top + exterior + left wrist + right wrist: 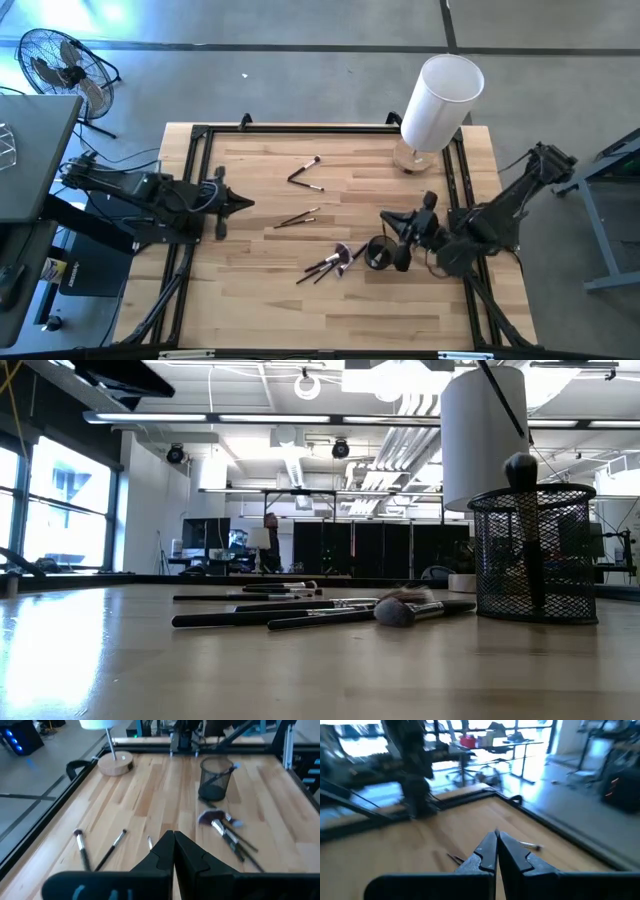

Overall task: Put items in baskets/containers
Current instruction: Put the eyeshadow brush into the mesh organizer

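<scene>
A black mesh cup stands right of the table's middle, with one brush leaning inside it, dark head up. A cluster of several brushes lies flat just left of the cup. Two brushes lie at mid-table and two more lie farther back. My right gripper is shut on a brush, just on the far side of the cup, pointing toward the table's left; its fingers also show in the right wrist view. My left gripper is shut and empty at the table's left.
A tall white cylinder on a round wooden base stands at the far right corner. A black metal frame runs along the table's edges. Bare wood lies along the near side of the table.
</scene>
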Controlling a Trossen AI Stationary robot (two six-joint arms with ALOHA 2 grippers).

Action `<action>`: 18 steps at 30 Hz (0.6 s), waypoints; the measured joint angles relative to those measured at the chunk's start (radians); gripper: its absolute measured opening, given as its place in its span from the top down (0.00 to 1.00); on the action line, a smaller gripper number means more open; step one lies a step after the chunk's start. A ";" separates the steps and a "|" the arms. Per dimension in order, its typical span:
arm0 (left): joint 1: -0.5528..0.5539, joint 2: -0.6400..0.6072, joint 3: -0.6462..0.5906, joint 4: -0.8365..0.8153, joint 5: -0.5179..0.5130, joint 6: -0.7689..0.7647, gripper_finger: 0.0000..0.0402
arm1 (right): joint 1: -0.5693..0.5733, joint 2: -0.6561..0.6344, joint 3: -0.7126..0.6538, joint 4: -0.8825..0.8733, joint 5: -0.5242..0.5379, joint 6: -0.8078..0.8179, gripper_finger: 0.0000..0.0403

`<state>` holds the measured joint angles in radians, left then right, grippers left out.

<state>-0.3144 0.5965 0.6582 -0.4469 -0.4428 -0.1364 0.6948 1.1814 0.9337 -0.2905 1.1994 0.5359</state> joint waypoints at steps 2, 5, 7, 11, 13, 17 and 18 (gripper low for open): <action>0.000 0.043 0.000 0.062 -0.001 0.000 1.00 | 0.011 0.030 0.000 -0.076 0.018 0.081 1.00; 0.000 0.106 0.000 0.129 -0.001 0.000 1.00 | 0.033 0.079 0.000 -0.210 0.026 0.251 1.00; 0.000 0.145 0.000 0.171 -0.001 0.000 1.00 | 0.056 0.107 -0.001 -0.273 0.042 0.345 1.00; 0.000 0.210 0.001 0.234 0.006 -0.004 1.00 | 0.098 0.160 -0.001 -0.328 0.118 0.429 1.00; 0.000 0.236 0.001 0.271 0.006 -0.004 1.00 | 0.105 0.176 -0.001 -0.337 0.118 0.434 1.00; 0.000 0.277 0.001 0.324 0.006 -0.005 1.00 | 0.097 0.206 -0.001 -0.340 0.117 0.452 1.00; 0.000 0.284 0.001 0.344 0.005 -0.005 1.00 | 0.091 0.213 -0.001 -0.340 0.116 0.453 1.00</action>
<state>-0.3141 0.8808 0.6594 -0.1033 -0.4374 -0.1414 0.7862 1.3940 0.9329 -0.6308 1.3152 0.9889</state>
